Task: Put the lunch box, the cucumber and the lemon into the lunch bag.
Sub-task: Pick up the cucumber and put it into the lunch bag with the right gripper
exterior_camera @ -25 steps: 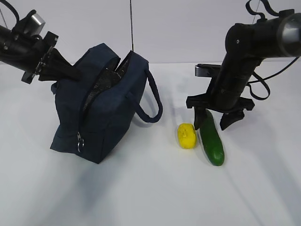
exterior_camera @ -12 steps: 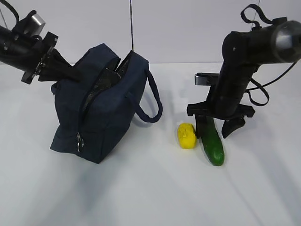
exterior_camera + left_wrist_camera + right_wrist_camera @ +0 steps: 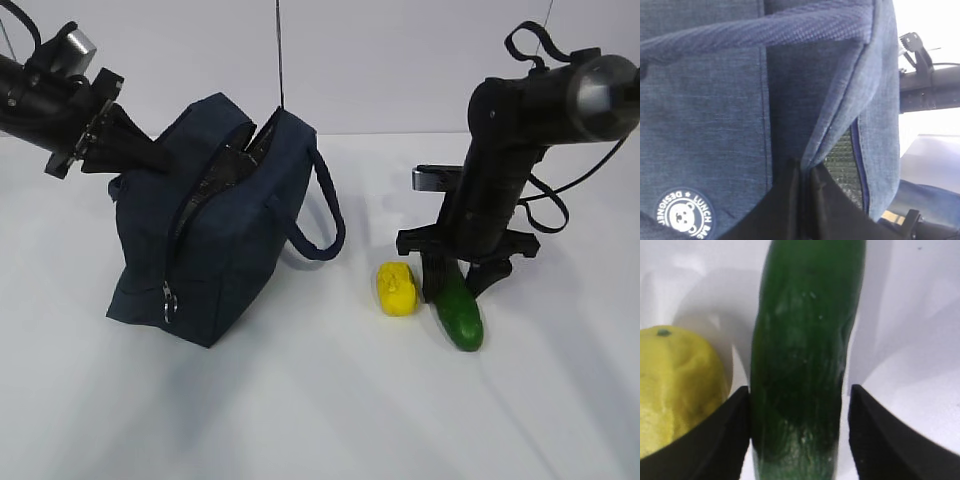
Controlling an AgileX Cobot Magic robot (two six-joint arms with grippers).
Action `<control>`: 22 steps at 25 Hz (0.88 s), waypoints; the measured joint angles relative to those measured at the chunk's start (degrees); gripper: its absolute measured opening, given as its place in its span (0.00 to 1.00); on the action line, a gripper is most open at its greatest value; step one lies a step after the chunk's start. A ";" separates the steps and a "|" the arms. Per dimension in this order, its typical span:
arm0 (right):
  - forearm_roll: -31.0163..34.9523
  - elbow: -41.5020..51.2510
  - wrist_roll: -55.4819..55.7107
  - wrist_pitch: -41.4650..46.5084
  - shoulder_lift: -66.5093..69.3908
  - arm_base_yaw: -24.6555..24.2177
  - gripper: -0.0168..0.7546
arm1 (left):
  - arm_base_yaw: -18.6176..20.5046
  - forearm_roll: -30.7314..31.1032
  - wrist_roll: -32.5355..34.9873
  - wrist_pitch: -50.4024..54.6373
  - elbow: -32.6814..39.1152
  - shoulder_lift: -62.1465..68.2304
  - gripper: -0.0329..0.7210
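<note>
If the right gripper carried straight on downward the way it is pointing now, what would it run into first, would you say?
Most likely the cucumber: the right gripper straddles it, one finger on each side, open. The fingertips would probably reach the table beside it. The lemon sits close by the left finger.

Left end effector (image 3: 150,155) pinched closed at upper left; right end effector (image 3: 462,280) points down, fingers spread.
</note>
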 joint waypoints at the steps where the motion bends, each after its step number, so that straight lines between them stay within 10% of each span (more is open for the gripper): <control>1: 0.00 0.00 0.00 0.00 0.00 0.00 0.56 | 0.00 0.00 0.00 0.00 0.00 0.00 0.03; 22: 0.21 -6.95 -0.02 10.95 0.02 0.00 0.51 | 0.00 1.78 -0.13 1.25 0.00 0.00 0.03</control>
